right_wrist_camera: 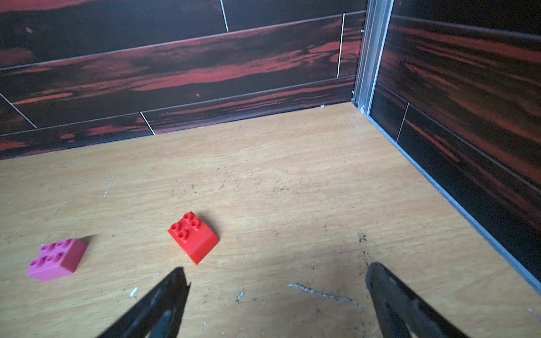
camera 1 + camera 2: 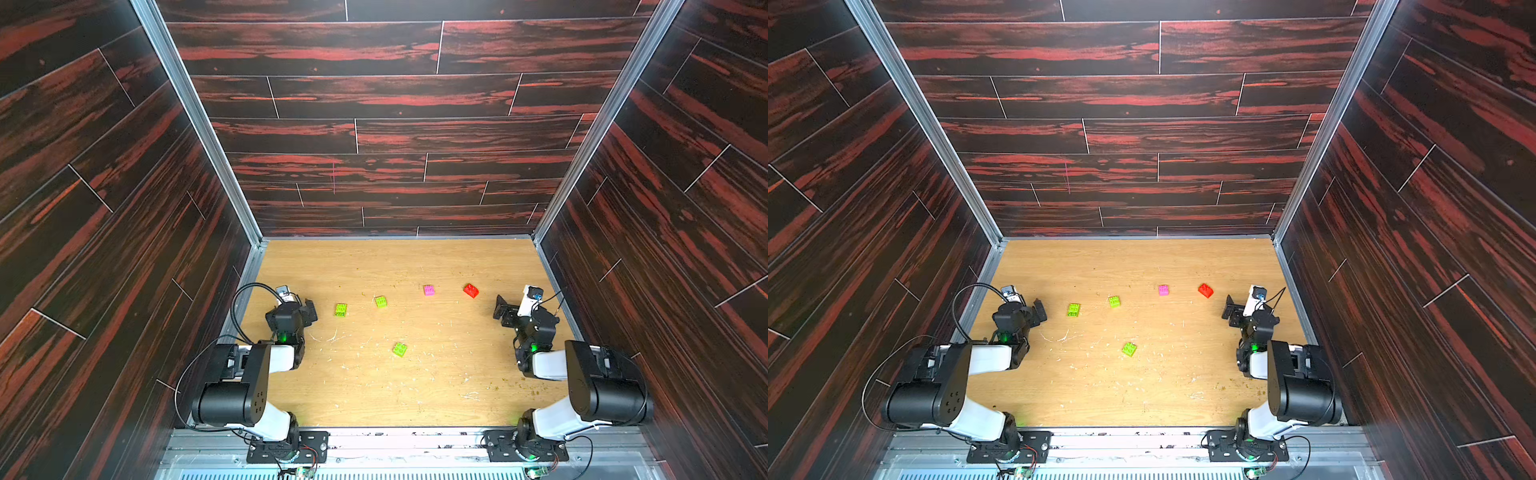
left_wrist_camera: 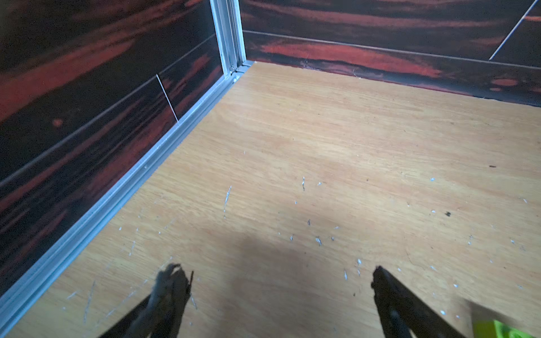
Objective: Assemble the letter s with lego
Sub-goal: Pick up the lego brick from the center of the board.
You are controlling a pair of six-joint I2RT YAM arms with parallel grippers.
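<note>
Pale oak-grain board (image 2: 415, 395) makes the floor of the cell. It is scuffed with white scratches (image 2: 332, 337) just off the left gripper (image 2: 311, 311) and speckled with dark crumbs (image 2: 536, 390) back beside the right arm's elbow. Dark plank-pattern walls (image 2: 374, 95) streaked with red close it in on three sides, and aluminium rails (image 2: 195, 120) join them at the corners. A metal strip (image 2: 415, 434) along the near edge carries both arm bases.

The left gripper hangs low over the board close to the left wall, jaws spread wide with nothing between them. In its wrist view the fingertips (image 3: 172, 278) frame only bare, scratched wood. The first green brick (image 2: 340, 309) lies just beyond its inner finger, toward the middle of the board.

The right gripper (image 2: 502, 309) sits near the right wall, likewise wide open and empty. The red brick (image 1: 193, 237) lies studs up just ahead of its inner fingertip. The pink brick (image 1: 57, 259) is farther out on that same side, also studs up and apart from the red one.

Between the two grippers, in both top views, the second green brick (image 2: 380, 301) sits between the first green brick and the pink one. The third green brick (image 2: 400, 349) lies alone on the scratched patch, closer to the arm bases than either gripper is. All five bricks rest on the wood separately, none touching another.
</note>
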